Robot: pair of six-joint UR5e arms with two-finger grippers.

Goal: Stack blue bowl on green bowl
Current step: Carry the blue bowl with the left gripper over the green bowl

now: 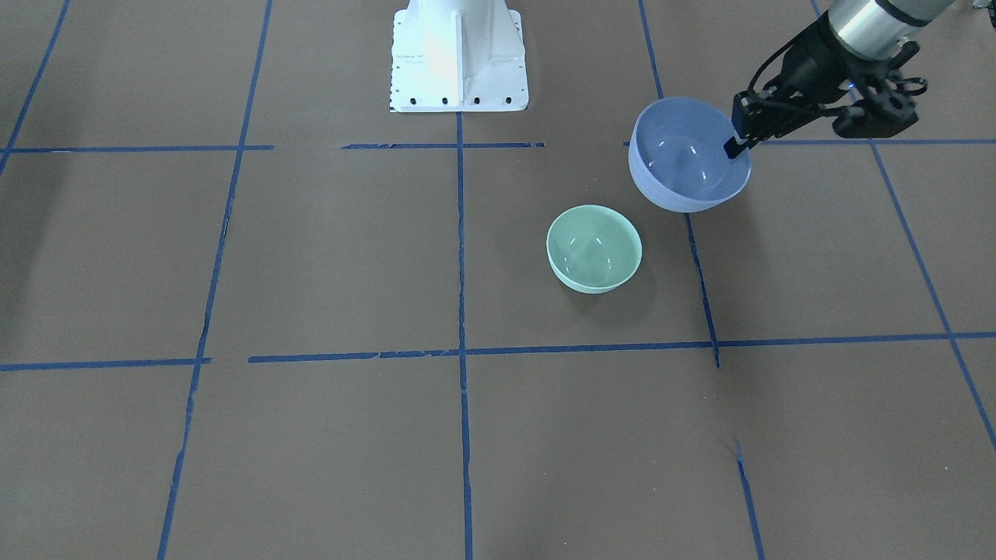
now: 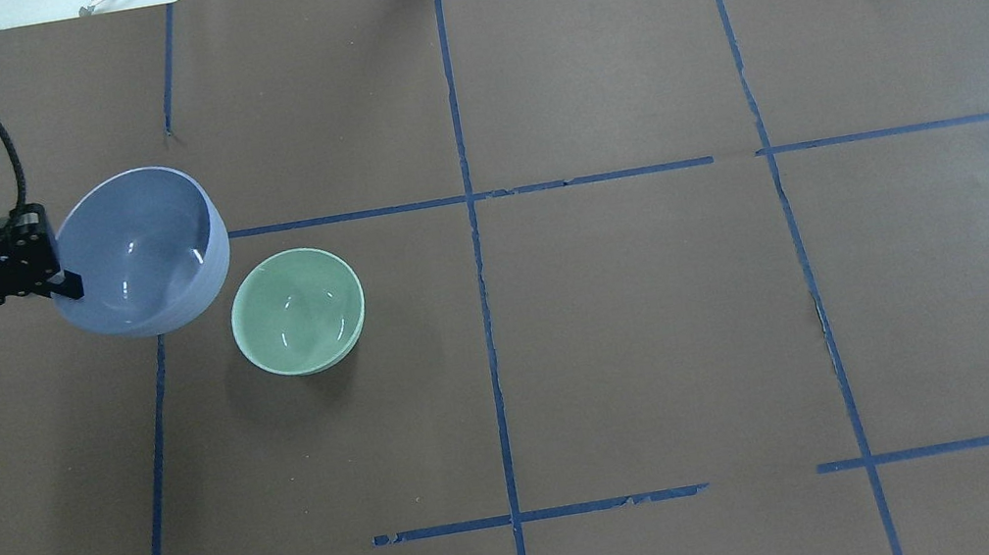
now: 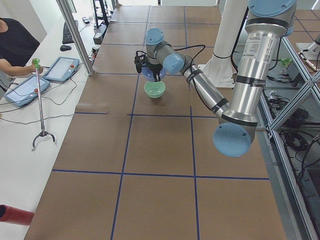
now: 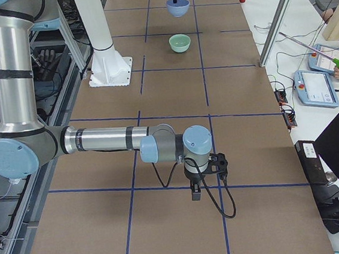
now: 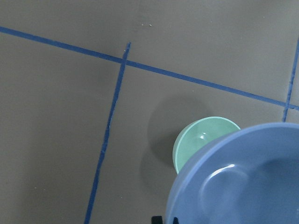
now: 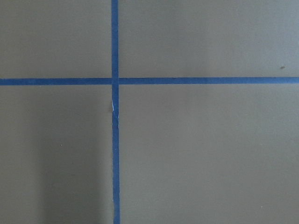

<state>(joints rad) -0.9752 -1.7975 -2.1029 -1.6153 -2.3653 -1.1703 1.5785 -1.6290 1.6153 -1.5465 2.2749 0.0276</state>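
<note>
The blue bowl (image 1: 689, 155) hangs tilted above the table, held by its rim in my left gripper (image 1: 735, 146), which is shut on it. In the overhead view the blue bowl (image 2: 139, 254) is just left of and behind the green bowl (image 2: 297, 311), with the left gripper (image 2: 63, 281) on its left rim. The green bowl (image 1: 594, 247) stands upright and empty on the table. The left wrist view shows the blue bowl (image 5: 243, 182) partly covering the green bowl (image 5: 198, 140). My right gripper (image 4: 195, 193) hovers far away over the table; it is open.
Brown table cover (image 2: 621, 327) with a grid of blue tape lines (image 2: 486, 318). The robot's white base plate (image 1: 459, 54) is at the table's near edge. An operator and tablets (image 3: 60, 70) are beside the table.
</note>
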